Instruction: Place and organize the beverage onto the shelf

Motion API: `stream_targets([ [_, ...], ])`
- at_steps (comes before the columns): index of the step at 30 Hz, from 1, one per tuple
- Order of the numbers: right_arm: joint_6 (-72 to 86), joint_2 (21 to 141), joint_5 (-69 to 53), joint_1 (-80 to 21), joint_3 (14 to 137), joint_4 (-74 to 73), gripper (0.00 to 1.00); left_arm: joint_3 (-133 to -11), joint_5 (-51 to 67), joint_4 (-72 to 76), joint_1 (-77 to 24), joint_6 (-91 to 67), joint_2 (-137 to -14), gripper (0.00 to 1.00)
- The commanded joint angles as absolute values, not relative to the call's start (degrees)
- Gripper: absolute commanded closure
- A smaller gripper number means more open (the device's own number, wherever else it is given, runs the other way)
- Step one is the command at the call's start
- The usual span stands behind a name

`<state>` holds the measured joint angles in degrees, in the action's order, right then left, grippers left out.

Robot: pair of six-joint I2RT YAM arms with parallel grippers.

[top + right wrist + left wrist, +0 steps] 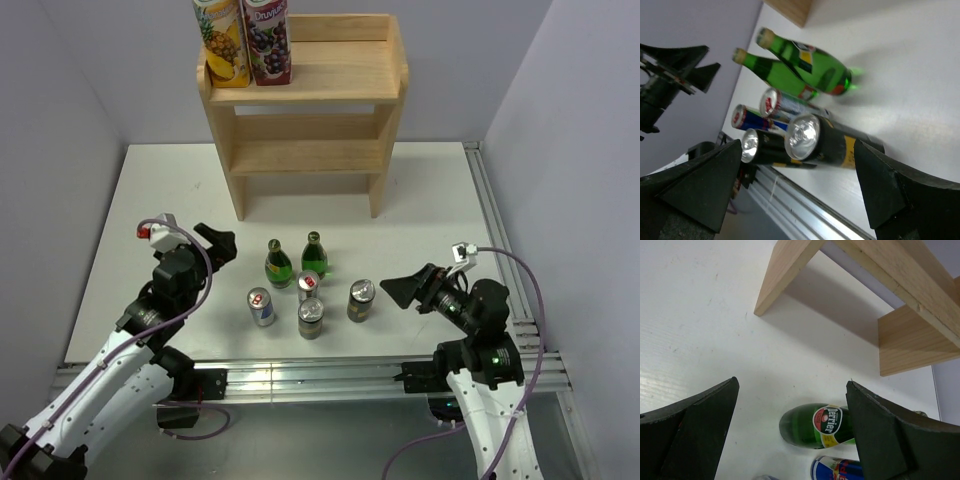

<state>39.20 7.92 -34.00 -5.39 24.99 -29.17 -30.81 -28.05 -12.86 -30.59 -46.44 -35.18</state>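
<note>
The wooden shelf (305,110) stands at the 12 o'clock end of the white table (440,200). A pineapple carton (222,45) and a berry carton (268,40) stand side by side on its top step, at the left end.

At 6 o'clock from the shelf, 2 green bottles (277,266) stand upright, close together. Just below them stand 4 cans. A red and silver can (309,285) is nearest the bottles. A blue can (261,307) is at its 8 o'clock, a dark can (311,318) at its 6 o'clock, and a yellow and dark can (361,300) at its 3 o'clock.

The left gripper (222,245) hangs at 9 o'clock of the drinks, spread wide and holding nothing. The right gripper (395,290) hangs at 3 o'clock, also spread wide and holding nothing.
</note>
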Motion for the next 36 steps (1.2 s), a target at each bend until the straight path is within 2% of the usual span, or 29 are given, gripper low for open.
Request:
stream_targets([
  [1,39.38,8.87,-35.16,-5.80,22.59,-35.84,0.00,-29.54,-30.58,-10.55,-32.42,-47.90,-34.72,0.04],
  [7,34.72,14.41,-32.53,-6.41,19.69,-37.09,0.00,-28.13,-32.52,-8.26,-35.59,-49.13,-35.85,0.05],
  [20,32.34,18.36,-37.09,-14.14,21.01,-30.59,0.00,-29.00,-41.38,-7.29,-43.33,-49.83,-40.95,0.04],
  [27,38.93,20.74,-25.25,-30.91,17.58,-22.25,0.00,-28.13,-43.68,-6.15,-45.97,-50.36,-41.66,0.04],
  [36,38.84,27.67,-12.76,-32.34,17.58,-18.02,0.00,-26.81,-44.38,-5.54,-46.23,-49.92,-41.14,0.03],
])
